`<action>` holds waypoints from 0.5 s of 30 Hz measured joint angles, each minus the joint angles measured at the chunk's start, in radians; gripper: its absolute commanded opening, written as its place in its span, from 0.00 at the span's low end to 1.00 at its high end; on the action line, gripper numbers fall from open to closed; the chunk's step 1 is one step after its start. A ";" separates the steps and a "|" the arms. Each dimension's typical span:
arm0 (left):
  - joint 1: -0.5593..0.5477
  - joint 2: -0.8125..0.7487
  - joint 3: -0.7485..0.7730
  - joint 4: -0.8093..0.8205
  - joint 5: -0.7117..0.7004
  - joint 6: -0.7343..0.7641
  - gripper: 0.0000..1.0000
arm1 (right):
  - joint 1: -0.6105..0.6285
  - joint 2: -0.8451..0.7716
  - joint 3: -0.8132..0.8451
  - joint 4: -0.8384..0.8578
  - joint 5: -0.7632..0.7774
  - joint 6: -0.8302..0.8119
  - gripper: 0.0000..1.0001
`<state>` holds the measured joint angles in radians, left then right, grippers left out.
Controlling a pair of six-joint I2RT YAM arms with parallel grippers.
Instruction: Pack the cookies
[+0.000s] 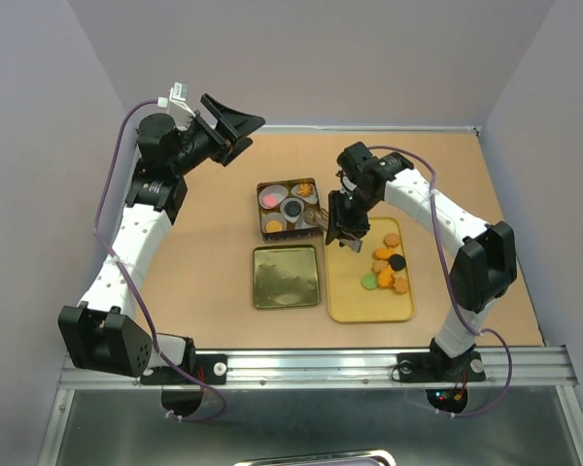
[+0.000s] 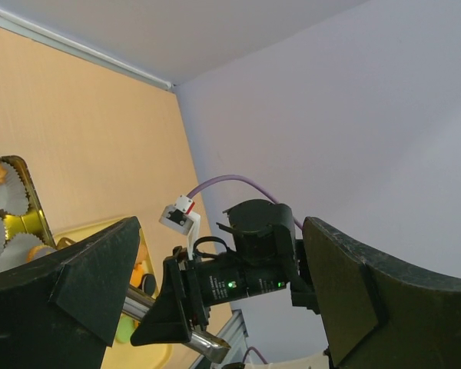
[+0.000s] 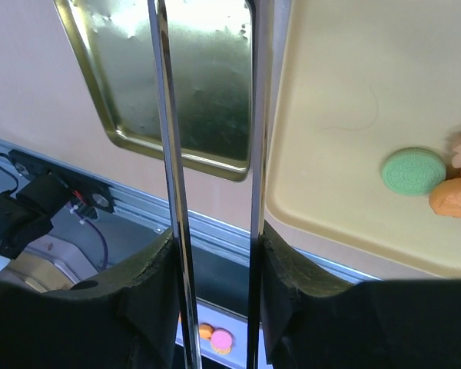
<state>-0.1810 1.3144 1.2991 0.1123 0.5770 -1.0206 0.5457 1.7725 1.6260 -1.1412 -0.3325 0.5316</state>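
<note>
**Lid** (image 1: 286, 276): gold, flat, near edge, centre. Not wanted for this step.

**Tray** (image 1: 355, 303): yellow, near edge, just right of lid. Holds the loose cookies (image 1: 389, 264), orange and black, plus a green cookie (image 3: 413, 171) on the pile's near-left side, just beside an orange one.

**R gripper** (image 1: 344, 231): over the tray's far-left corner. Fingers clamped on metal tongs (image 3: 167, 192). Blades apart, an orange cookie held betw. them. Tips out of the wrist view.

**Tin** (image 1: 258, 208): square, mid-worktop, just left of R gripper. White liners (image 1: 293, 208) inside w/ pink, black and orange cookies already in.

**L gripper** (image 1: 231, 128): raised toward far-left corner, fingers spread wide, empty.

**Handling note (judgement):** next pick prob. from the tray.
- Take an outlying cookie, e.g. the green one, so neighbours aren't nudged.
- Put one blade on each side and squeeze gently, as biscuits chip.
- Lift straight up and let go low over a liner w/ room.
</note>
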 measured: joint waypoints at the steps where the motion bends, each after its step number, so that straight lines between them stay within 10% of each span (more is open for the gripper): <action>1: 0.000 0.000 0.000 0.000 0.000 0.000 0.99 | 0.000 0.000 -0.005 0.002 0.003 0.001 0.37; 15: 0.000 0.000 0.000 -0.002 0.003 0.002 0.99 | 0.000 -0.001 -0.005 0.028 0.013 0.019 0.51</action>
<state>-0.1810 1.3144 1.2991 0.1104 0.5797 -1.0183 0.5457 1.7718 1.6211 -1.1130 -0.3191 0.5503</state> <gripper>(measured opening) 0.986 0.485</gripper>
